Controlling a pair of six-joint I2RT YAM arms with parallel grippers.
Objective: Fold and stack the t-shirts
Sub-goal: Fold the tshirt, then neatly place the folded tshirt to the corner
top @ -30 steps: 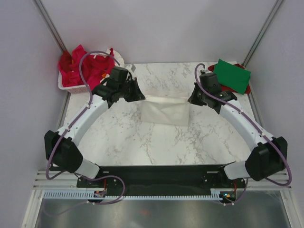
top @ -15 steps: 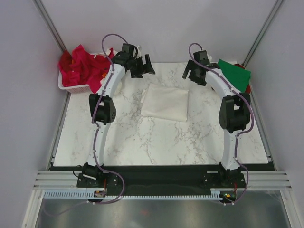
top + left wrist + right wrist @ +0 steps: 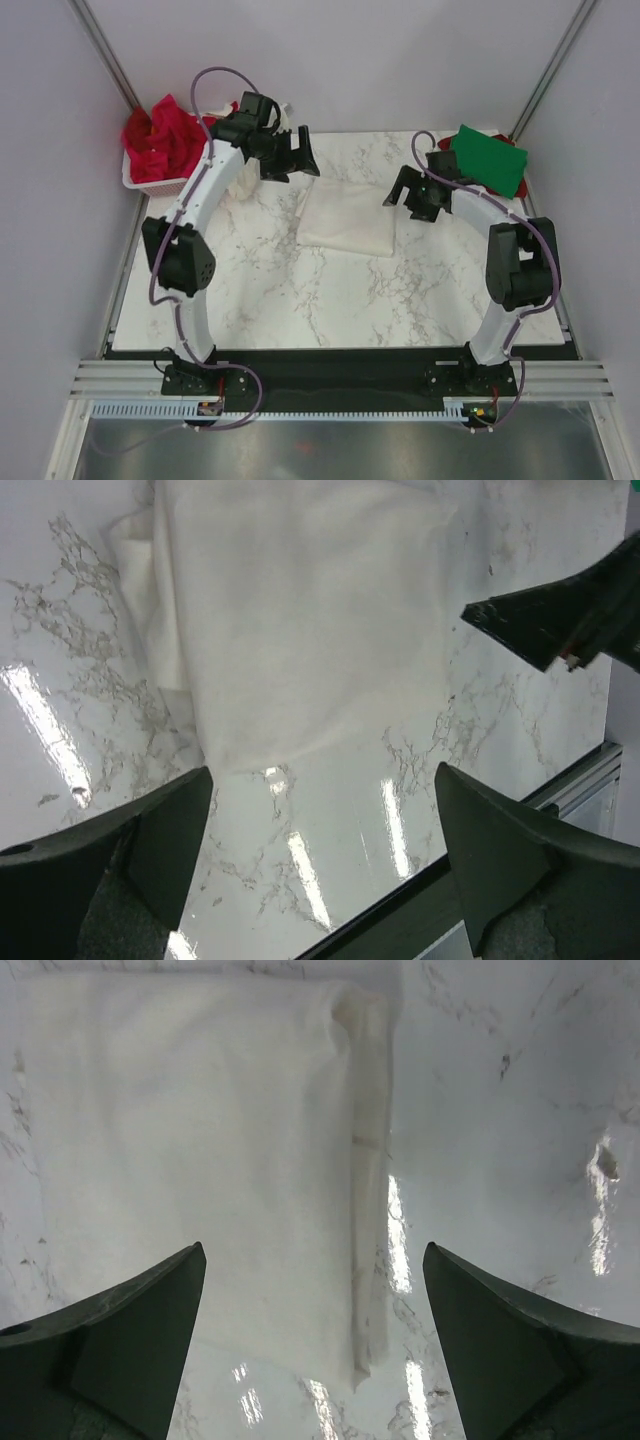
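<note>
You see the folded white t-shirt (image 3: 348,215) lying flat on the desk (image 3: 300,300), back-center, a rough rectangle with a bunched layered edge on one side. Your left gripper (image 3: 298,158) hangs just beside its back-left corner, jaws spread wide, holding nothing. Your right gripper (image 3: 408,198) sits off its right edge, also wide open and empty. The green t-shirt (image 3: 490,158) lies folded at back right. The red t-shirts (image 3: 160,140) are heaped in the basket (image 3: 150,182) at back left.
</note>
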